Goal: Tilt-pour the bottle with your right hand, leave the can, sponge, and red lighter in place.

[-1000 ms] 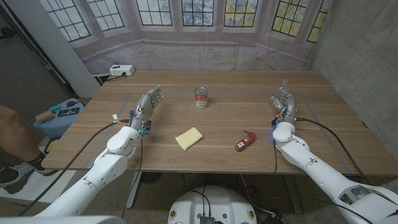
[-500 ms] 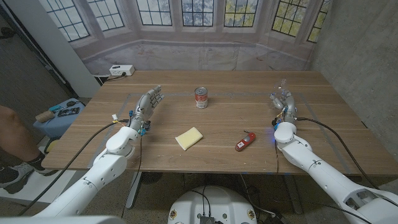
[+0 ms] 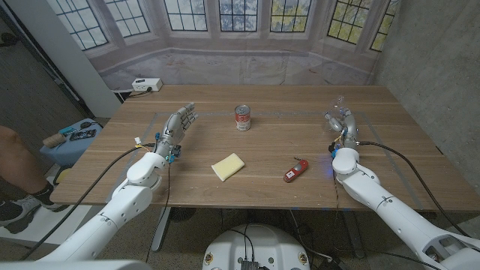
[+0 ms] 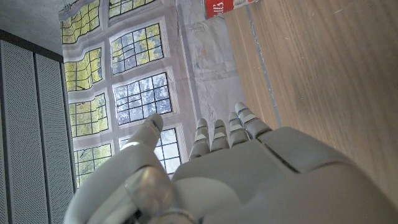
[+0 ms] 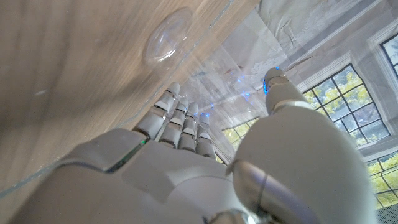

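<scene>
A clear plastic bottle [image 3: 340, 106] stands upright at the far right of the wooden table [image 3: 270, 142]. My right hand [image 3: 343, 123] is just in front of it, fingers straight and thumb apart, holding nothing. In the right wrist view the bottle [image 5: 166, 36] stands just beyond the fingertips [image 5: 177, 93]; I cannot tell whether they touch it. A red-and-white can [image 3: 242, 118] stands at the far middle and also appears in the left wrist view [image 4: 224, 7]. A yellow sponge [image 3: 228, 166] and a red lighter [image 3: 296, 170] lie nearer the front. My left hand [image 3: 177, 127] is open at the left.
A white power box [image 3: 146, 85] sits on the table's far left corner. A person's leg [image 3: 13, 161] and a blue stool [image 3: 73, 140] with small items are at the left. Cables trail from both wrists across the table.
My right arm has edged slightly back and right. The left hand, can, sponge and lighter have not moved.
</scene>
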